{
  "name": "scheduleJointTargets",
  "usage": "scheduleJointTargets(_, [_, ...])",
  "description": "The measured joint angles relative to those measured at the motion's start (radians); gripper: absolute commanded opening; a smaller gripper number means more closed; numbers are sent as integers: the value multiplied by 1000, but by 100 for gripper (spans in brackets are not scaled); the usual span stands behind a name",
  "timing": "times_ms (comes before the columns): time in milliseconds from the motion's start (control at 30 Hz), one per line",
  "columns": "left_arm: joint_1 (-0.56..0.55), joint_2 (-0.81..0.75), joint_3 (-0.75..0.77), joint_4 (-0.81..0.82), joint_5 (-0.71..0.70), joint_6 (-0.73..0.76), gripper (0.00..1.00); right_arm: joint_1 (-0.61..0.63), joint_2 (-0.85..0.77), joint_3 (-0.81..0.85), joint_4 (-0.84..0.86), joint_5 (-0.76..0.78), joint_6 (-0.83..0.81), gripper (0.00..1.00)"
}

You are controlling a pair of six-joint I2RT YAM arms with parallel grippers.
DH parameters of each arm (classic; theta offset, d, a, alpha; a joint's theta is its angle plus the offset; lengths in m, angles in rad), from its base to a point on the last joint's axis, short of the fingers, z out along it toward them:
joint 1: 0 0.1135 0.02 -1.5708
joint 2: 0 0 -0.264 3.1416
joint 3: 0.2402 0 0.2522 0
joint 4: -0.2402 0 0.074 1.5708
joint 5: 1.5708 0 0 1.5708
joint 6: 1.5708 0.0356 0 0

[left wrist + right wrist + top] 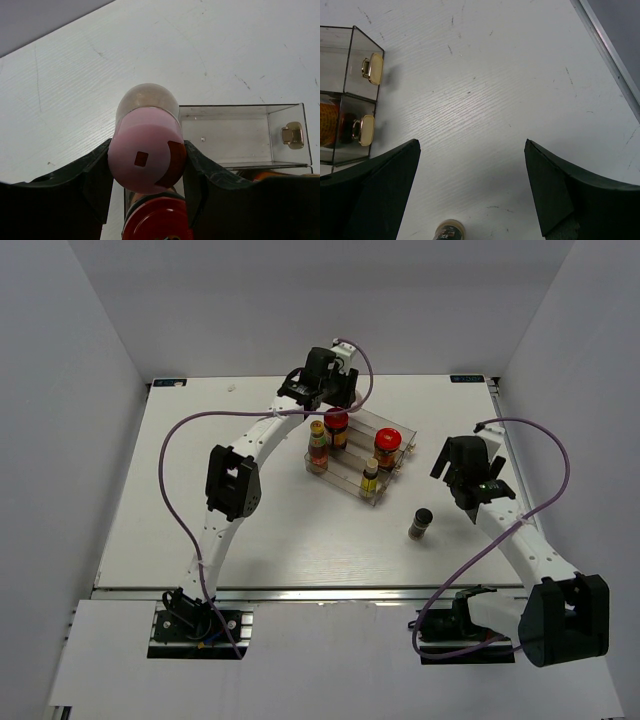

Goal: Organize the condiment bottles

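My left gripper (328, 388) hangs over the back of the clear stepped rack (352, 472). In the left wrist view it (146, 150) is shut on the pink-capped shaker (145, 165), held just above a red-lidded jar (159, 224). In the top view the shaker is partly hidden under the wrist. On the rack stand two red-lidded jars (336, 426) (387, 446) and two slim yellow-capped bottles (318, 446) (370, 476). The small black-capped bottle (421, 523) stands on the table; its base shows in the right wrist view (449, 232). My right gripper (470, 500) is open and empty, right of the rack.
The rack's right end with gold fittings shows in the right wrist view (362, 75). The table's metal right edge (610, 55) runs close by. An empty rack step (225, 135) lies right of the shaker. Grey walls enclose the table.
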Motion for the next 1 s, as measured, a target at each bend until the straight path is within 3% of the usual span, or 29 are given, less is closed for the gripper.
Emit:
scheduleJointTargets(467, [0, 0, -26, -60, 16, 6, 28, -5, 8, 0, 0, 1, 0, 89])
scheduleJointTargets(700, [0, 0, -38, -43, 18, 10, 43, -6, 31, 0, 0, 0, 0, 89])
scheduleJointTargets(833, [0, 0, -39, -39, 18, 10, 65, -6, 31, 0, 0, 0, 0, 89])
scheduleJointTargets(1000, [0, 10, -39, -33, 17, 16, 79, -6, 39, 0, 0, 0, 0, 89])
